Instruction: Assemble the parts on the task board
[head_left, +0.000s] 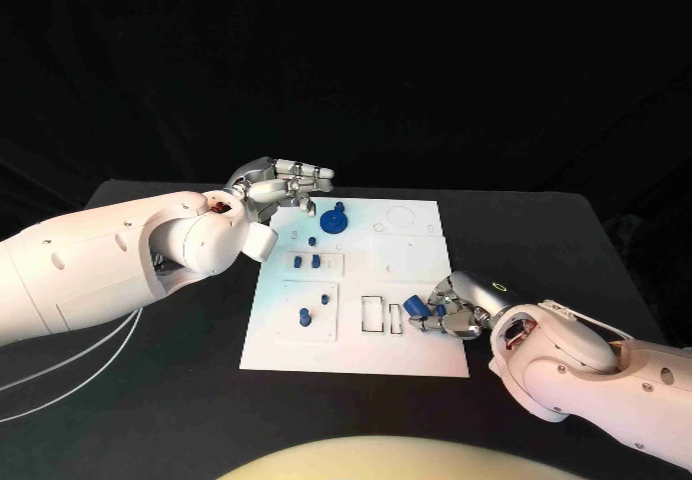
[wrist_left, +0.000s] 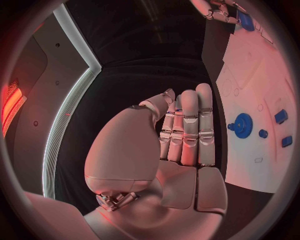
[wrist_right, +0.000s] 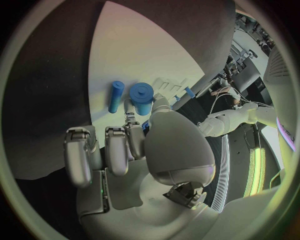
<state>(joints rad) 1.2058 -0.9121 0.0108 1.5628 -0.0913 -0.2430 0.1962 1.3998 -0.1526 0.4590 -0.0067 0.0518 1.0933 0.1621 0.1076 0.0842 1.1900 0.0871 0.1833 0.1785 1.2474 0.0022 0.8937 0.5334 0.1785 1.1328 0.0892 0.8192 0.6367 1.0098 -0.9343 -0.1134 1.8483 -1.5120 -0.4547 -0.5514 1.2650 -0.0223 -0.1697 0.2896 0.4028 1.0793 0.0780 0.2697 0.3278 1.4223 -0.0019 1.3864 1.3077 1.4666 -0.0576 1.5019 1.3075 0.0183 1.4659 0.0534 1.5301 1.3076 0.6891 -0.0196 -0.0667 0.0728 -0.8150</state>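
At the task board's (head_left: 411, 345) far left corner, the left hand (head_left: 278, 184) hovers empty, fingers straight and together. Small blue parts (head_left: 307, 261) stand across the board, likely light, rigid and smooth, best pinched by their sides. At its near right edge, the right hand (head_left: 450, 308) grips a blue cylinder (wrist_right: 142, 98).

One task board (head_left: 411, 345), two hands — left hand (head_left: 281, 184), right hand (head_left: 459, 308).

black table (head_left: 173, 400), dark backdrop (head_left: 433, 90) behind
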